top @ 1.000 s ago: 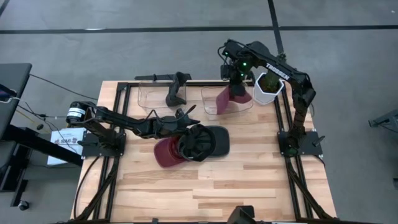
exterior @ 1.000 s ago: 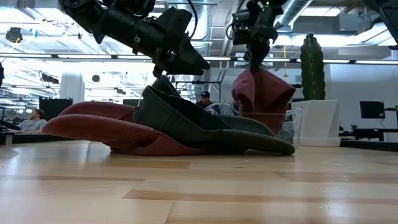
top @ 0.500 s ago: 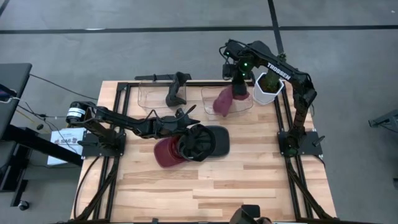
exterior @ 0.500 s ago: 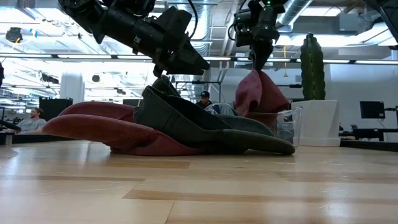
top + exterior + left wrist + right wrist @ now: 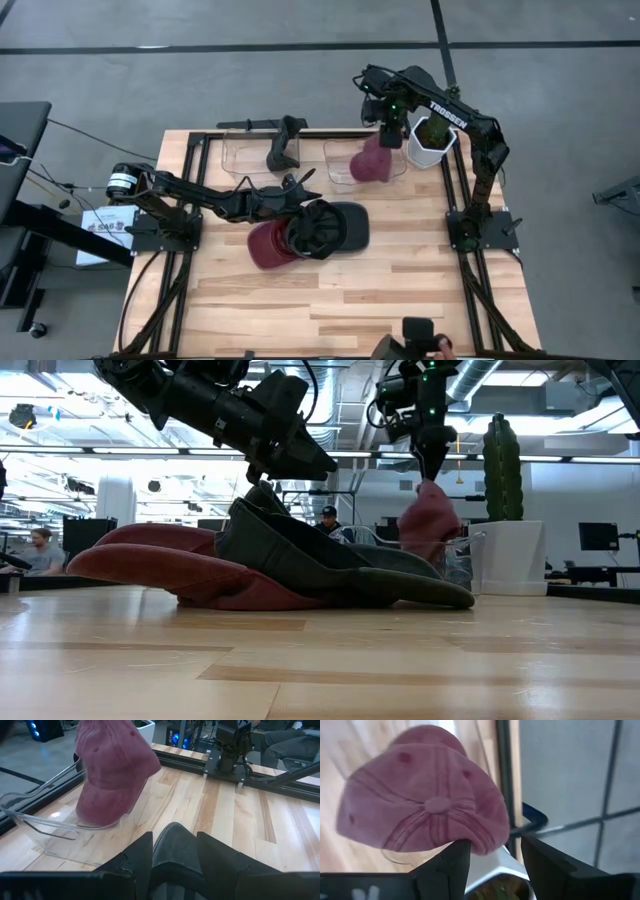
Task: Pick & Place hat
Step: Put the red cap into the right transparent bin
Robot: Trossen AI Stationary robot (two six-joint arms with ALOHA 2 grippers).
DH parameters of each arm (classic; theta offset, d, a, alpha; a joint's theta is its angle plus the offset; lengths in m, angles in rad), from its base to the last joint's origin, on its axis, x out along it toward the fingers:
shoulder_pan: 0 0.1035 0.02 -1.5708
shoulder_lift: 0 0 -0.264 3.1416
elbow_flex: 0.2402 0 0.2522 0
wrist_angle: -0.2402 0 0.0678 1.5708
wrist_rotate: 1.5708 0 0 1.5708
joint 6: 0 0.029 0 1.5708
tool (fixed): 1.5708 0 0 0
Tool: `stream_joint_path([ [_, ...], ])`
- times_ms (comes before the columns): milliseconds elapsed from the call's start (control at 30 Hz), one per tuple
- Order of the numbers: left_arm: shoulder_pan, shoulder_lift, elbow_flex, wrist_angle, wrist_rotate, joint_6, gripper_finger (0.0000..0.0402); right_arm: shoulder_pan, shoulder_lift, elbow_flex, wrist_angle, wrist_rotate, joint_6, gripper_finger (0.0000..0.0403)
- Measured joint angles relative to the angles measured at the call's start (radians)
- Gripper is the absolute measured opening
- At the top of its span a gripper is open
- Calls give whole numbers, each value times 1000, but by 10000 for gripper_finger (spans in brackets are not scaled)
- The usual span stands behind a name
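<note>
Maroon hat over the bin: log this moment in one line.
right end effector: open, above maroon hat | hat: in clear bin | left end effector: at dark hat

Maroon cap (image 5: pixel 268 245) half under arm
</note>
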Motion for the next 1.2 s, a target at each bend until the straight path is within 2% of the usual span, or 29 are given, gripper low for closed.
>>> stream_joint_path([
  [567,0,0,0,0,0,2,149,0,0,0,-3,231,0,168],
  [867,0,0,0,0,0,2,149,0,0,92,3,237,41,161],
  [933,0,0,0,0,0,2,149,2,0,133,-13,209,72,156],
  [1000,0,0,0,0,0,2,149,7,0,177,-37,136,110,150],
  [1100,0,0,0,0,0,2,149,17,0,230,-77,-70,183,141],
  [1200,0,0,0,-1,0,2,149,22,-12,242,-78,-316,342,130],
])
